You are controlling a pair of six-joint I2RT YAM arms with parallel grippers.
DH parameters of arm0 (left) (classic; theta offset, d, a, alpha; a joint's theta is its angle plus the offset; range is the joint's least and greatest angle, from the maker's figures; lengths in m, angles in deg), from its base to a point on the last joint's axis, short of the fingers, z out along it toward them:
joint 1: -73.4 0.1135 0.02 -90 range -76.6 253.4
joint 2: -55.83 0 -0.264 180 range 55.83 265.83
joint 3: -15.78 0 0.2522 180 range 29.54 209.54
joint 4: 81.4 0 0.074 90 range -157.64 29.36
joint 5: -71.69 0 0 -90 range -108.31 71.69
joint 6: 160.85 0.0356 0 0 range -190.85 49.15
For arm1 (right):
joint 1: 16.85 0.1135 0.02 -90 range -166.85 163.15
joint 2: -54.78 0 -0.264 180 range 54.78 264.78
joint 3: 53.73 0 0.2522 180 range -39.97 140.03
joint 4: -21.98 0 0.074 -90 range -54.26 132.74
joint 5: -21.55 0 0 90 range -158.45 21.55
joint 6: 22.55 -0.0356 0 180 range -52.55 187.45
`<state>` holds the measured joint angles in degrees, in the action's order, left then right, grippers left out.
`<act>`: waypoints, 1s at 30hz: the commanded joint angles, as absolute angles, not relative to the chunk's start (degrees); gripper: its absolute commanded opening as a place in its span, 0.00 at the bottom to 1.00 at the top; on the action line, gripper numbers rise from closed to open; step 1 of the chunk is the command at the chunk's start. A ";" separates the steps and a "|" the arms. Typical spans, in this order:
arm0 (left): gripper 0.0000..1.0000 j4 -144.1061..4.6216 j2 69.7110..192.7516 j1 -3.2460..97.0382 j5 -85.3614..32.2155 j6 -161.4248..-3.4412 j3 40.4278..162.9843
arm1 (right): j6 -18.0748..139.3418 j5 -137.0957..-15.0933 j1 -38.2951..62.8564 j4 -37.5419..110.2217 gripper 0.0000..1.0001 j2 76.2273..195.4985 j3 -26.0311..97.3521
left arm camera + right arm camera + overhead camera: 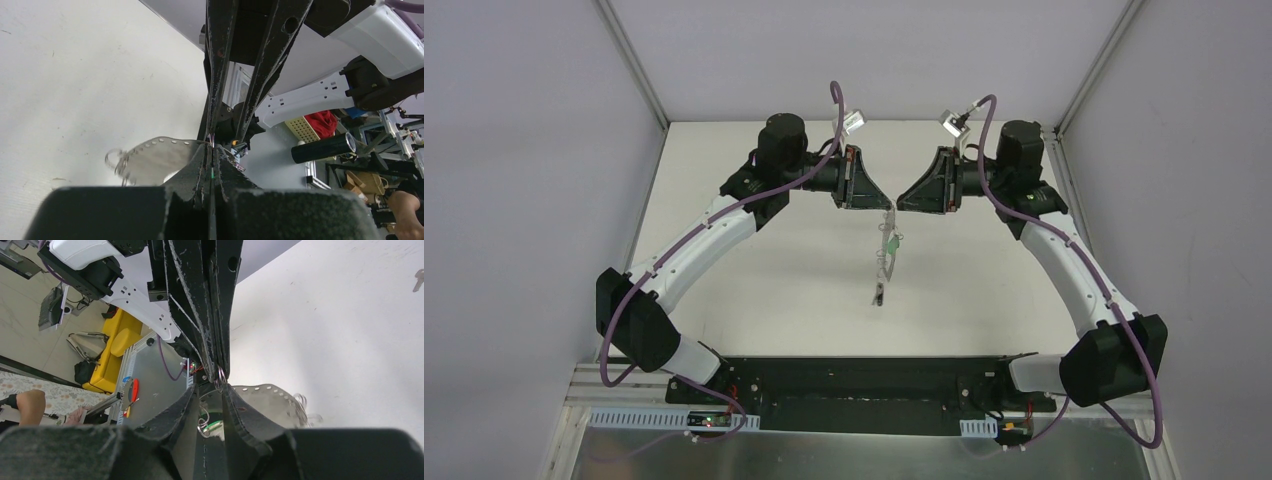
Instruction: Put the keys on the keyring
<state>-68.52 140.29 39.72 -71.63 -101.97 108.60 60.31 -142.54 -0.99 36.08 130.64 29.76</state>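
The keyring (885, 262) hangs as a thin grey hoop from where both grippers meet above the table. My left gripper (887, 206) is shut on its top; in the left wrist view the fingers (200, 170) press together on a thin sliver, and the keyring's dotted band (155, 155) runs out to the left. A green key (892, 243) dangles on the hoop and a dark one (879, 296) at its bottom. My right gripper (209, 390) faces the left, jaws a narrow gap apart around a small ring (220, 378), with the green key (216, 426) below. Another silver key (419, 280) lies on the table.
The white table (984, 270) is walled on three sides by grey panels. Both arms bend inward from their bases at the near edge, with purple cables looping over them. A black rail (864, 385) runs along the front.
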 commanded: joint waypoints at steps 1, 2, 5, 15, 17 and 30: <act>0.00 -73.06 138.62 39.89 -71.59 -103.67 108.68 | 59.06 -142.90 -0.58 32.65 0.26 130.64 29.14; 0.00 -73.15 138.57 39.91 -71.65 -103.78 108.66 | 58.91 -142.78 -0.59 32.45 0.26 130.63 28.86; 0.00 -73.44 138.44 39.88 -71.55 -103.90 108.31 | 58.24 -142.72 -0.49 31.41 0.25 130.76 28.37; 0.00 -74.32 138.79 39.78 -71.34 -104.52 107.79 | 55.98 -142.59 0.19 28.90 0.21 131.63 28.05; 0.00 -74.45 138.79 39.73 -71.35 -104.52 107.61 | 55.20 -142.47 0.33 28.15 0.20 131.71 27.93; 0.00 -70.90 137.89 39.73 -71.22 -98.65 107.38 | 60.80 -139.71 0.23 34.32 0.00 130.68 29.47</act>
<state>-70.21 140.29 39.72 -71.54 -103.15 107.38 56.25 -140.79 -0.09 31.73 132.06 27.51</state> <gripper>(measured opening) 0.008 0.007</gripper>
